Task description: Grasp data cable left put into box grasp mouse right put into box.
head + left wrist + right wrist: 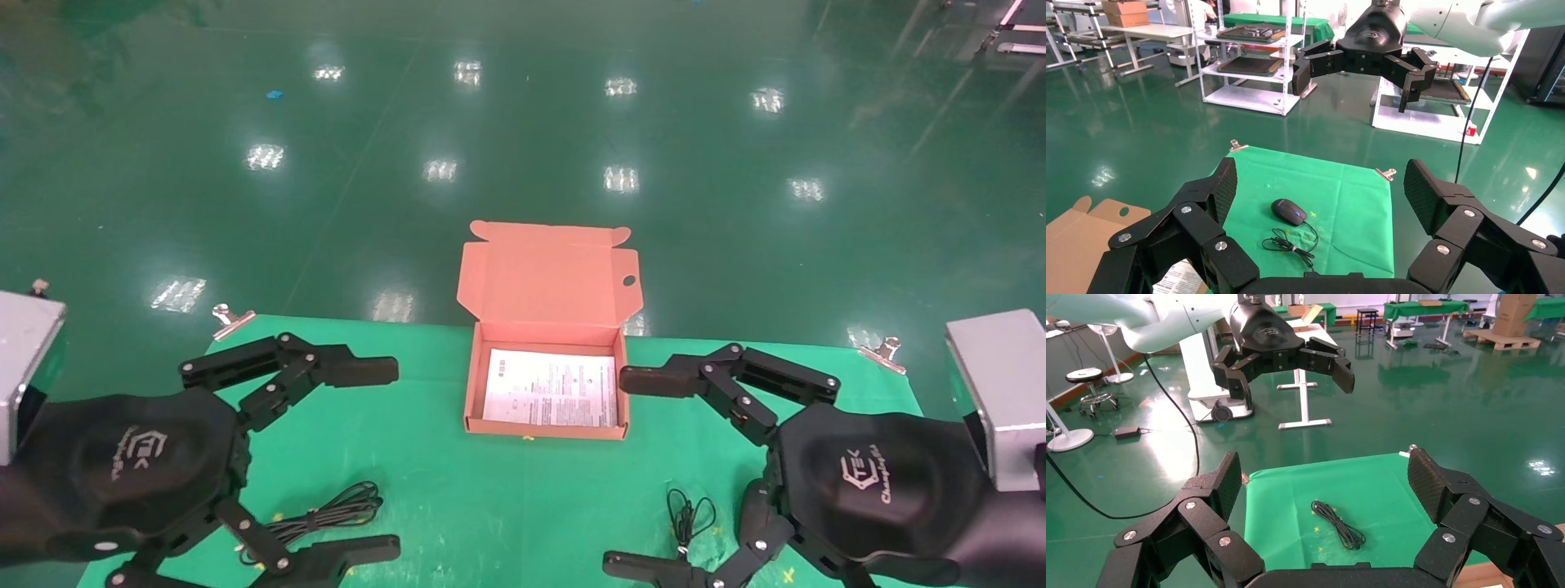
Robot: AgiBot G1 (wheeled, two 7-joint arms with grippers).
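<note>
The salmon-orange box (471,384) stands open at the middle of the green cloth, lid up at the back, a white printed sheet inside. The data cable (327,510), a tied black bundle, lies at the front left; it also shows in the right wrist view (1338,523). My left gripper (372,461) is open and empty, hovering high above the cable. The black mouse (1288,211) with its thin cord (686,514) lies at the front right; in the head view the mouse body is hidden under my right hand. My right gripper (636,472) is open and empty above the cord.
The green cloth (425,457) is held by metal clips (231,318) at its far corners. Silver housings (1001,392) stand at both sides. Beyond the table's far edge is glossy green floor. Shelving racks (1254,61) stand farther off.
</note>
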